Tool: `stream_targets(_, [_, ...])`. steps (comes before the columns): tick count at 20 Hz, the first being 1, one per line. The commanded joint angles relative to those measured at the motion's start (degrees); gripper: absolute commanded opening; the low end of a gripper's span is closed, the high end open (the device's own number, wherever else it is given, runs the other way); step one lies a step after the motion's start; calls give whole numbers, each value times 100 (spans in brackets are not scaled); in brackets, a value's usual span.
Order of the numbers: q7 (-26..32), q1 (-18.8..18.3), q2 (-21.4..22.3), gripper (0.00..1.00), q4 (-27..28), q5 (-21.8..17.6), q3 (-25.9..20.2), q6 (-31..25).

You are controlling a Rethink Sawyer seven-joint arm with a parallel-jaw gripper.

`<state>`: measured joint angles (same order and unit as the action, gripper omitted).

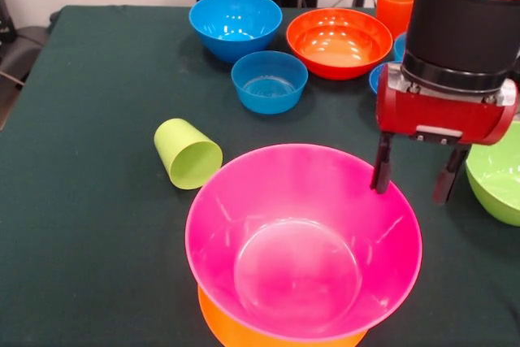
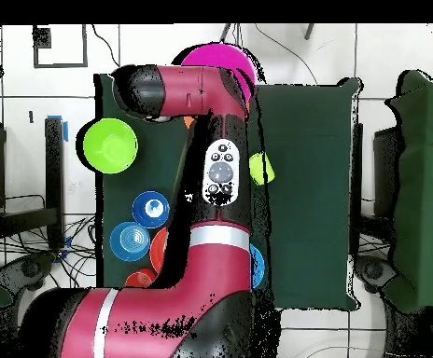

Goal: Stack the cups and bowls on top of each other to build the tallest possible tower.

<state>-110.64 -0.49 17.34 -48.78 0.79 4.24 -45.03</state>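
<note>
A large pink bowl (image 1: 301, 241) sits upright on a light-orange bowl (image 1: 231, 329) at the table's near edge; this is the tower. In the overhead view the pink bowl (image 2: 222, 63) shows at the top, past the arm. My gripper (image 1: 413, 175) is open and empty at the pink bowl's right rim. One finger (image 1: 380, 164) is right at the rim and the other is outside it; I cannot tell if it touches. A lime-green cup (image 1: 187, 153) (image 2: 261, 168) lies on its side left of the tower. An orange cup (image 1: 396, 6) stands at the back right.
At the back stand a medium blue bowl (image 1: 236, 23), a small blue bowl (image 1: 269, 80) and a red-orange bowl (image 1: 339, 41). Other small blue bowls (image 1: 379, 77) are partly hidden behind my gripper. A lime-green bowl (image 1: 497, 172) (image 2: 110, 145) sits at the right edge, close to my gripper.
</note>
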Motion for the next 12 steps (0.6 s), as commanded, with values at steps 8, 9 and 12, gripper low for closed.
stream_targets(8, [506, -130, 429, 100, -922, -238, -487, -226])
stream_targets(9, [523, -126, 465, 100, -928, -248, -478, -254])
stream_targets(12, [542, -112, 570, 100, -926, -271, -441, -351])
